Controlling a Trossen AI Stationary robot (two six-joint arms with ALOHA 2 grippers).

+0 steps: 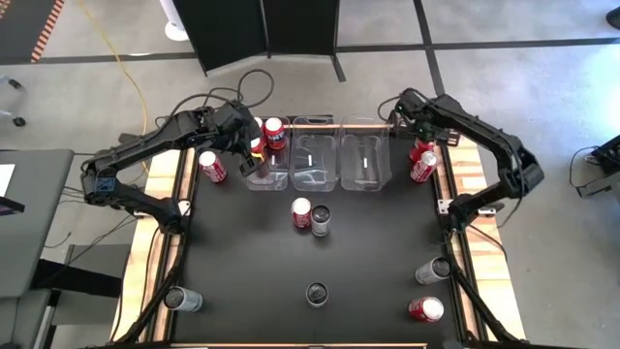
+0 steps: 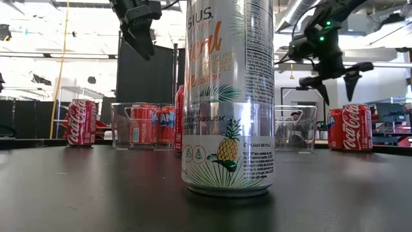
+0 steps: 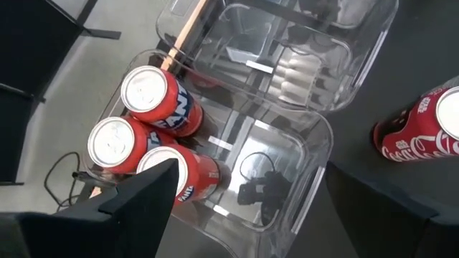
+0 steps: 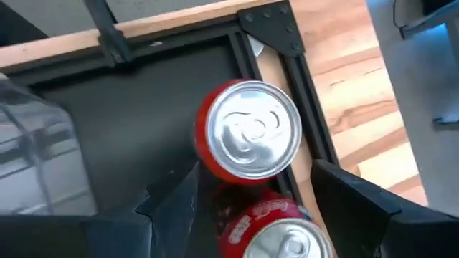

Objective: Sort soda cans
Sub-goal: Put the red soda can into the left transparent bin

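Three red cans point(image 3: 147, 140) stand upright in the leftmost clear bin point(image 1: 263, 160). My left gripper point(image 1: 249, 139) hovers open above that bin's left side, holding nothing. Another red can point(image 1: 211, 166) stands just left of the bin. My right gripper point(image 4: 265, 193) is open above two red cans point(image 1: 423, 160) at the table's far right edge, its fingers either side of them without touching; in the low view it hangs clear above them point(image 2: 351, 125). A red can point(image 1: 301, 211) and a dark-topped can point(image 1: 320, 220) stand side by side mid-table.
Two more clear bins point(image 1: 339, 155) sit right of the first. A tall silver can point(image 2: 228, 96) stands close before the low camera. More cans stand near the near edge: silver-grey ones point(image 1: 182, 299) point(image 1: 433, 269), a red one point(image 1: 426, 309).
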